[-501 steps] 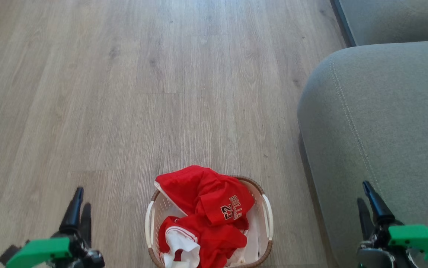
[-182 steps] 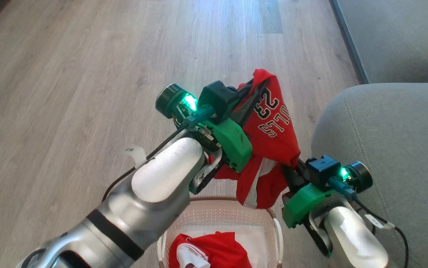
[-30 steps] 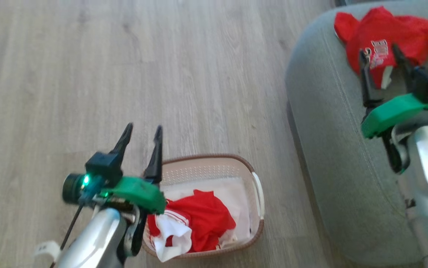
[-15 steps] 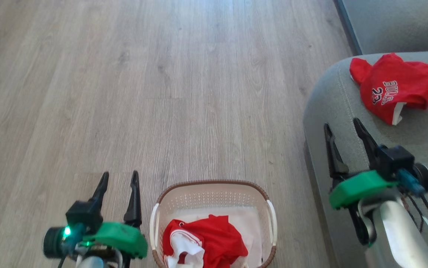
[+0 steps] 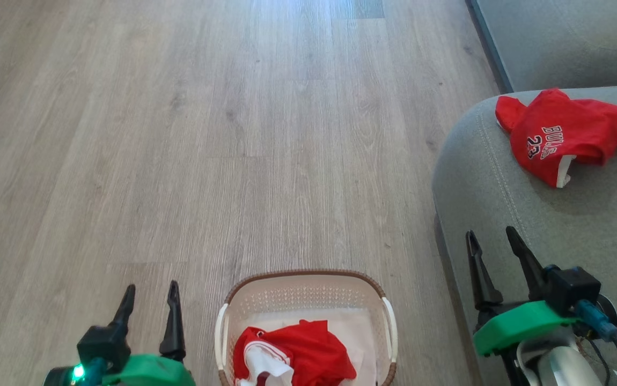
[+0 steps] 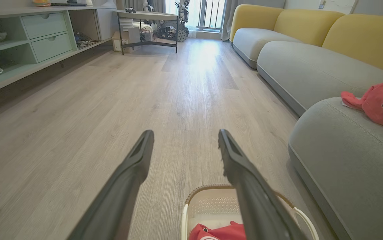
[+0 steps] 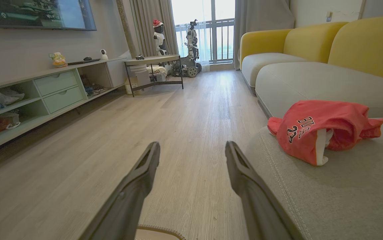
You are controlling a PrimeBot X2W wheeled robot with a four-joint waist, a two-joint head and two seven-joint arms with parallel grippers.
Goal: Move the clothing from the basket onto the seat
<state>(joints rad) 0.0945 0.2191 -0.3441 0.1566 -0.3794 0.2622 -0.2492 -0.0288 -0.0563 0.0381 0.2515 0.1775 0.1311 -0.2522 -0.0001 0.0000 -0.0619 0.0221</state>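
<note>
Right gripper (image 5: 490, 231) pulled back — jersey (image 5: 560, 134) on seat (image 5: 501, 198), basket (image 5: 303, 274) on floor (image 5: 233, 161).

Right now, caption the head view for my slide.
Bulls jersey on the seat, second red garment in the basket, left gripper and right gripper open.

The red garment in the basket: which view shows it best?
Head view: it looks down on the red garment crumpled in the basket, cropped at the bottom edge. Left wrist view catches a red sliver at its bottom edge; right wrist view, a bit of basket rim.
</note>
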